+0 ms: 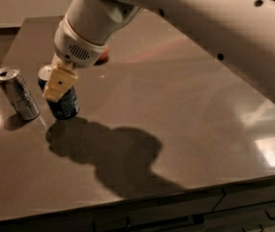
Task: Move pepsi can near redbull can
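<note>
The pepsi can, dark blue with a silver top, stands tilted on the dark table at the left. My gripper is shut on the pepsi can, with a cream-coloured finger across its upper front. The redbull can, slim and silver-grey, stands tilted a short way to the left of the pepsi can, apart from it. My white arm comes in from the upper right and hides part of the pepsi can's top.
A red apple is mostly hidden behind my wrist at the back. The table's front edge runs along the bottom, with drawers below it. The arm's shadow lies on the table in front of the cans.
</note>
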Robot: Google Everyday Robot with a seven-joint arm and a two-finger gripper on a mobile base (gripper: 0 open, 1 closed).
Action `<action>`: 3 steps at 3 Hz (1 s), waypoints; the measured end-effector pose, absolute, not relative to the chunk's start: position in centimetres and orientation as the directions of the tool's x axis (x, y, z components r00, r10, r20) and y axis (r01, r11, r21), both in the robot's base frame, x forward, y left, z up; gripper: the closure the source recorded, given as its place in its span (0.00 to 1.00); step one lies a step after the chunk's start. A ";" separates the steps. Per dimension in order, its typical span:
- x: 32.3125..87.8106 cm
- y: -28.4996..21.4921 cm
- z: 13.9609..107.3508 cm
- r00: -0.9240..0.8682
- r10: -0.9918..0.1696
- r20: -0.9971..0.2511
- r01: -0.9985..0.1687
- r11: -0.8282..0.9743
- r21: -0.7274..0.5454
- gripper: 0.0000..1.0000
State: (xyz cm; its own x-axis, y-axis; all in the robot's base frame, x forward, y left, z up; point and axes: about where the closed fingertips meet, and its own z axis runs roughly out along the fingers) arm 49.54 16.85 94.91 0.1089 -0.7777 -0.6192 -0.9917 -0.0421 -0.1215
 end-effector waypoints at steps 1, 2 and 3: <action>50.4 18.4 94.0 0.110 -0.778 -0.619 -0.992 -0.047 -0.118 1.00; 50.9 19.8 93.5 0.112 -0.773 -0.625 -0.992 -0.051 -0.114 1.00; 51.1 20.9 92.9 0.118 -0.773 -0.624 -0.991 -0.049 -0.126 1.00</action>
State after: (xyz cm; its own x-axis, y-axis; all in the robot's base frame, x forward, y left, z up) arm 51.06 20.90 92.90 0.1175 -0.7727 -0.6238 -0.9908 -0.0488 -0.1262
